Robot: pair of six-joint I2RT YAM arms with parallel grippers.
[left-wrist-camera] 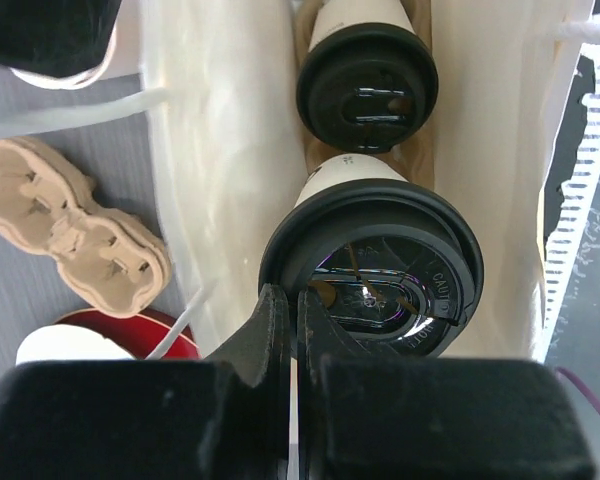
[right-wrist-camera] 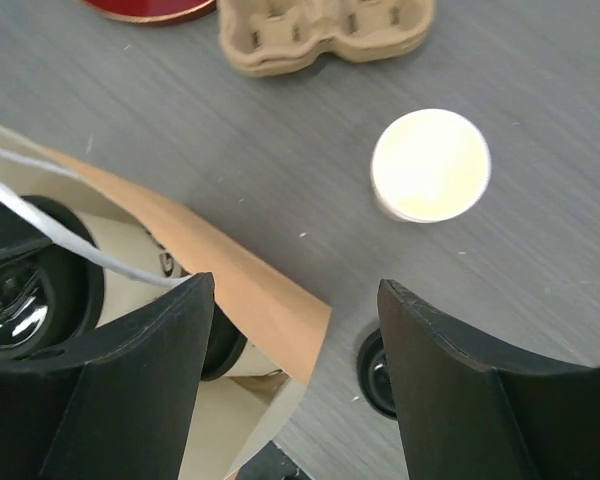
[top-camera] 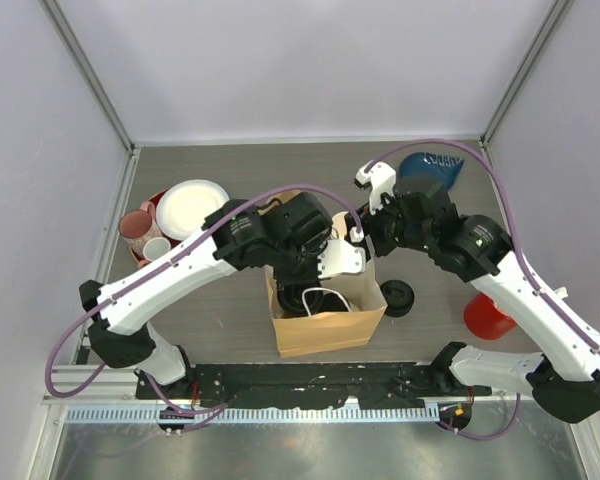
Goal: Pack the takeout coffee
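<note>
At the left gripper (left-wrist-camera: 293, 310): pinched shut, only a thin pale sliver between the fingers (left-wrist-camera: 270, 335); cannot tell whether cord or mere gap. Hangs over the open bag (left-wrist-camera: 215, 170), tips right at the lid rim of the near cup (left-wrist-camera: 380, 265), and covers that lid's closest edge. Deeper in the same bag, the far cup (left-wrist-camera: 368, 85): upright, black-lidded, just beside the first; touching or not, cannot tell. Outside the bag wall, a cardboard carrier (left-wrist-camera: 75, 225) flat on the table (left-wrist-camera: 5, 290), and a red dish (left-wrist-camera: 115, 322) cut off by the gripper's body.

At the right gripper (right-wrist-camera: 295, 290): spread wide, gripping nothing. Straddles, from above, the bag's brown corner; one cup's black lid half hidden behind a finger (right-wrist-camera: 150, 380). Past the tips, an open cup (right-wrist-camera: 430, 165), lidless, standing apart on the table. Beside the other finger, a loose lid (right-wrist-camera: 373, 372), mostly covered. From overhead, most of the bag's mouth hidden under both wrists.
</note>
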